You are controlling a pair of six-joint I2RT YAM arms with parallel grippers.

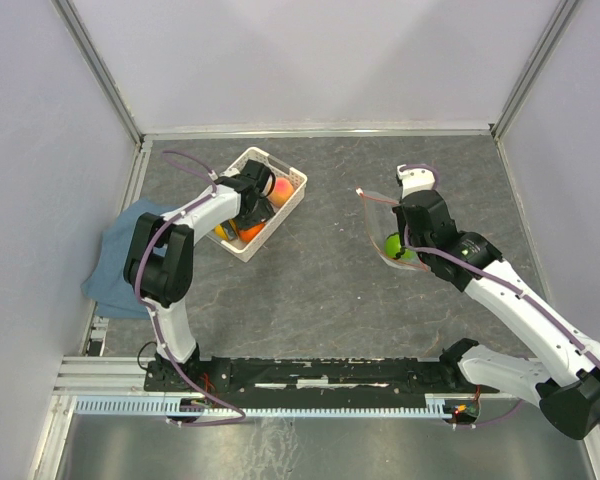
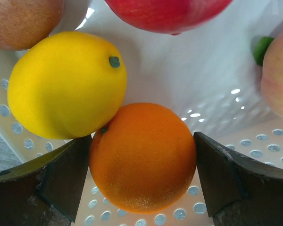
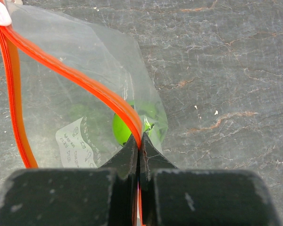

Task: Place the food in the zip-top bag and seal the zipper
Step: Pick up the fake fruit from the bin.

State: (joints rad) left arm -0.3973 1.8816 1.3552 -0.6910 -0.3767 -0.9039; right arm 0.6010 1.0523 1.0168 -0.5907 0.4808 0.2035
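**A:** From above, which step is this?

**B:** Loading the food, I'd judge. The left end effector [image 1: 252, 208] is down in the basket [image 1: 246, 254]. Well apart from it, the right end effector [image 1: 405, 228] holds the zip-top bag [image 1: 375, 215] by its edge, with the green round one [image 1: 394, 245] inside.

**A:** Left wrist?

**B:** Jaws spread wide with the orange [image 2: 141, 157] between them, not yet squeezed and touching the lemon [image 2: 66, 84]. The next move calls for closing, lifting and carrying it across.

**A:** Right wrist?

**B:** Pinched shut on the zipper [image 3: 75, 77], the bag's mouth gaping.

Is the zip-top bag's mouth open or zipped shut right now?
Open. The zipper has its two red-orange strips bowed wide apart, the right gripper pinching one; a green fruit sits inside.
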